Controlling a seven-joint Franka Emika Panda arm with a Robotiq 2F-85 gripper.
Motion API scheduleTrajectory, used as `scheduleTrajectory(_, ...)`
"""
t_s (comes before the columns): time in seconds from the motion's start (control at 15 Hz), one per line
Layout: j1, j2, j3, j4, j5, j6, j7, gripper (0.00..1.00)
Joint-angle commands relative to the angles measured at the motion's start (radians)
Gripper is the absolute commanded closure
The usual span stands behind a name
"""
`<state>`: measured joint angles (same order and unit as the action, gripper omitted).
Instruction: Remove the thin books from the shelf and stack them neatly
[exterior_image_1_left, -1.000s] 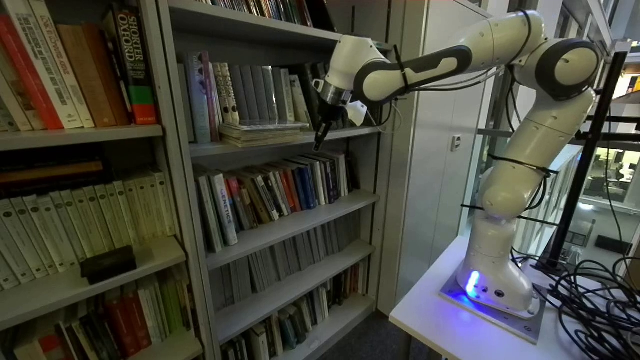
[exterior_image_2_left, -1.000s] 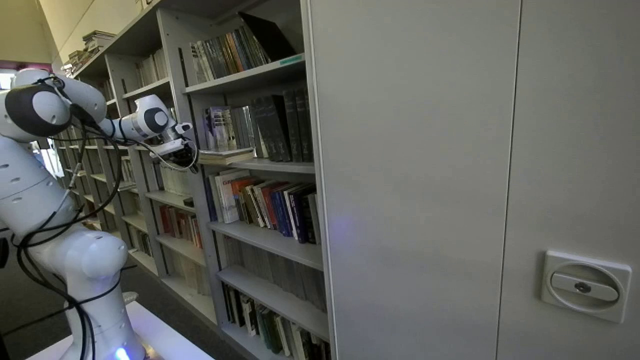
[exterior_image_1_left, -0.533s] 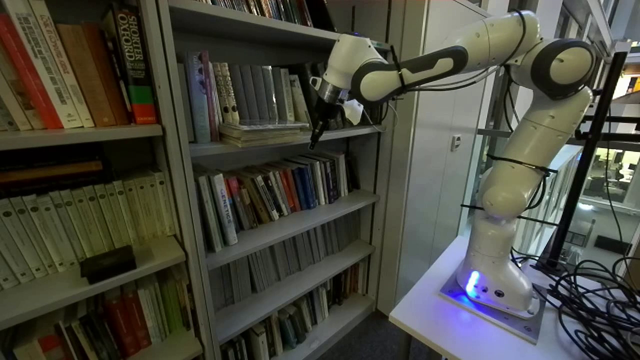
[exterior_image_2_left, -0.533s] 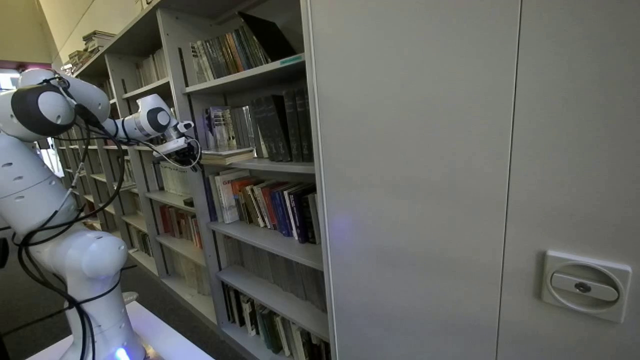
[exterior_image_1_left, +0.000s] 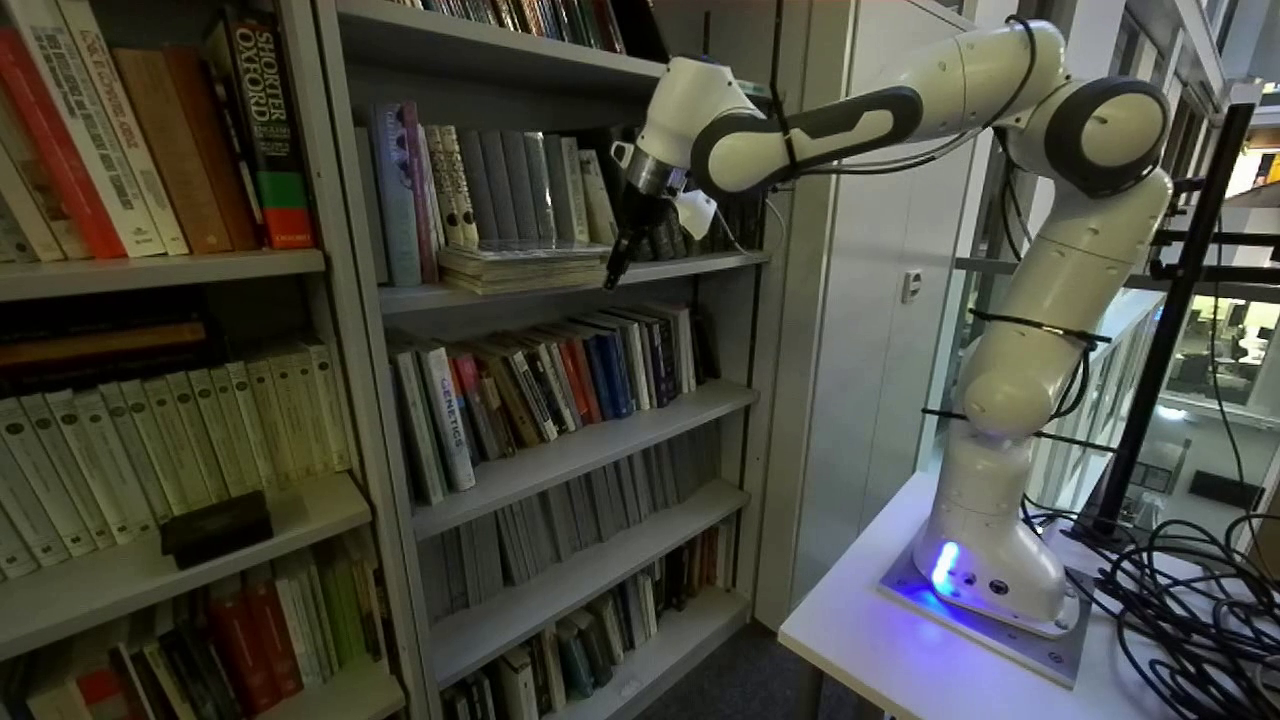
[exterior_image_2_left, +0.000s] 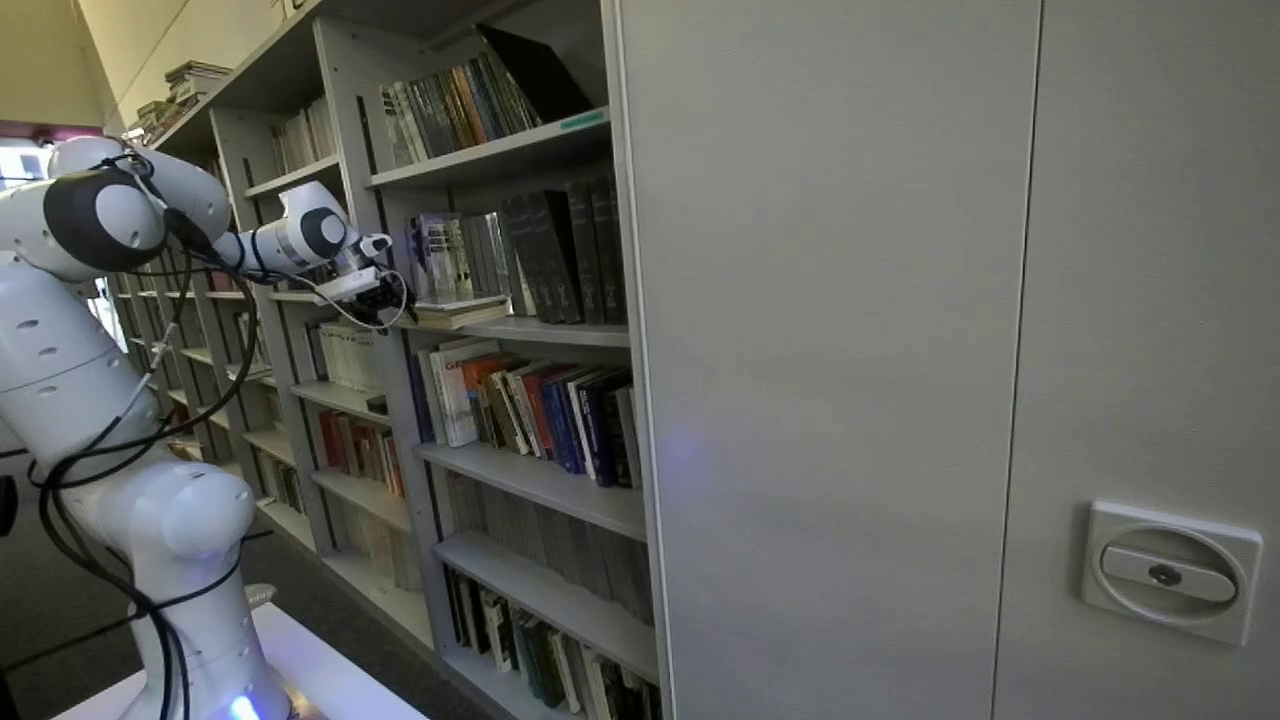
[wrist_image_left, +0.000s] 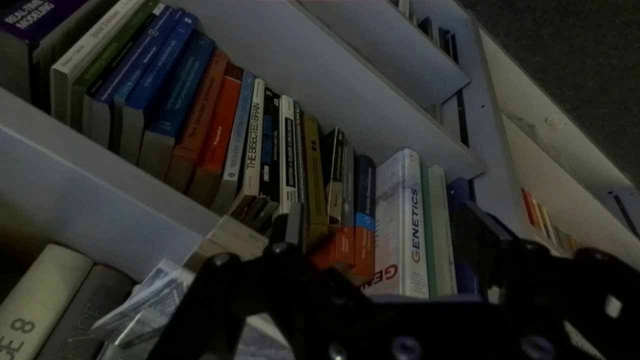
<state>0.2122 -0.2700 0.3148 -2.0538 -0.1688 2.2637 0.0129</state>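
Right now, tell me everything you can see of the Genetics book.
The Genetics book has a white, smooth-looking spine whose title shades from red to blue, and a whitish cover with large red letters, partly hidden in the wrist view. It stands upright, spine outward, on a grey shelf, between a pale green book and a dark blue and orange one; whether it touches either is unclear.

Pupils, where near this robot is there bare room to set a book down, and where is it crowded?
Bare: the table, between one corner and the base plate; a narrow strip of shelf beside the stack, before the dark books. Crowded: around that stack, with upright books behind and the end effector close; beside the base plate, where cables heap.
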Motion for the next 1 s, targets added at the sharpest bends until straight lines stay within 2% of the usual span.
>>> scheduleTrajectory(0.0,-0.014,0.079,-0.004,0.136,-0.049,0.001,0.02,0.0)
scheduleTrajectory(0.27,-0.012,0.149,-0.017,0.239,-0.059,-0.038,0.016,0.0)
scheduleTrajectory(0.4,-0.006,0.179,-0.028,0.281,-0.029,-0.086,0.009,0.0)
scheduleTrajectory(0.47,0.004,0.187,-0.038,0.301,0.03,-0.14,-0.023,0.0)
scheduleTrajectory(0.6,0.01,0.181,-0.05,0.315,0.106,-0.212,-0.049,0.0)
scheduleTrajectory(0.93,0.005,0.144,-0.053,0.337,0.128,-0.306,-0.028,0.0)
